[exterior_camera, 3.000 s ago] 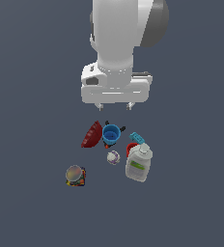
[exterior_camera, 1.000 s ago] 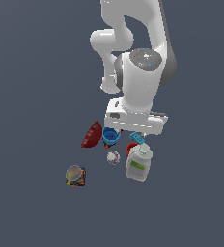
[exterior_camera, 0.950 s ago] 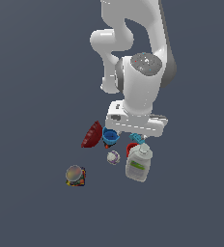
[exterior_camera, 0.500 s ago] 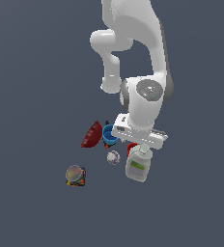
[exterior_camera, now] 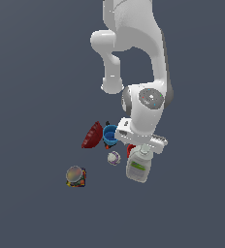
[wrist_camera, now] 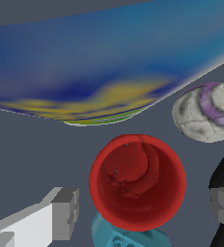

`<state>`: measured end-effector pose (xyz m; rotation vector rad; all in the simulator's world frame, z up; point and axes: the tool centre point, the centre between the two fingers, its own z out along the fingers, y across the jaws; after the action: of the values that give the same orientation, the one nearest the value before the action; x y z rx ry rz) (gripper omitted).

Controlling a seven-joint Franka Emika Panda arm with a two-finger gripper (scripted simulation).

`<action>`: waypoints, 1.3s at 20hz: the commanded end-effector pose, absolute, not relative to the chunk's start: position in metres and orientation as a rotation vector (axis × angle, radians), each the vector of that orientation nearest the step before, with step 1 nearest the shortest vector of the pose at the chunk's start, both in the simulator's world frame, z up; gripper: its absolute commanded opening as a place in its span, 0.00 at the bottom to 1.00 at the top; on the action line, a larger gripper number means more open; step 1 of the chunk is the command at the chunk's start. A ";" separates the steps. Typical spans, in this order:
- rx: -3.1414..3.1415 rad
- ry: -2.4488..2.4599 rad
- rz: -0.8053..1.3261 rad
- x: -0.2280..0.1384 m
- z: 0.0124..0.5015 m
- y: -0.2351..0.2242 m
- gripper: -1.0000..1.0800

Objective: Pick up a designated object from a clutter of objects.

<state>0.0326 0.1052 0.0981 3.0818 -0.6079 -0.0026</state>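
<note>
Fingers (wrist_camera: pixel 65 213) spread around red cup (wrist_camera: pixel 137 181), bottle (exterior_camera: pixel 139 165) label unreadable

The dark floor (exterior_camera: pixel 32 72) carries bowl (exterior_camera: pixel 91 135), ball (exterior_camera: pixel 114 158), bottle (exterior_camera: pixel 138 166), can (exterior_camera: pixel 75 176).

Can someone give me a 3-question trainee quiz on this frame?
1. True or false: in the wrist view the red cup lies between the two fingers.
2. In the exterior view, the dark-red bowl sits on which side of the blue cup? A) that view's left B) that view's right
3. What round object lies beside the red cup in the wrist view?

Key: 1 true; 2 A; 3 the small ball.
</note>
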 end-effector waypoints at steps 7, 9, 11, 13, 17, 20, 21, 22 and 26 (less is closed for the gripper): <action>3.082 -0.610 -0.001 0.032 0.082 0.105 0.96; 3.081 -0.611 -0.001 0.032 0.071 0.105 0.96; 3.081 -0.612 0.000 0.032 0.061 0.105 0.96; 3.081 -0.613 0.000 0.032 0.054 0.105 0.96; 3.081 -0.615 0.000 0.033 0.048 0.105 0.96; 3.081 -0.615 0.000 0.033 0.047 0.105 0.00; 3.081 -0.615 0.000 0.033 0.047 0.105 0.00; 3.081 -0.615 0.000 0.033 0.047 0.105 0.00; 3.081 -0.615 0.000 0.033 0.047 0.105 0.00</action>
<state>0.0431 0.1091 0.0636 3.0936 -0.6121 0.0466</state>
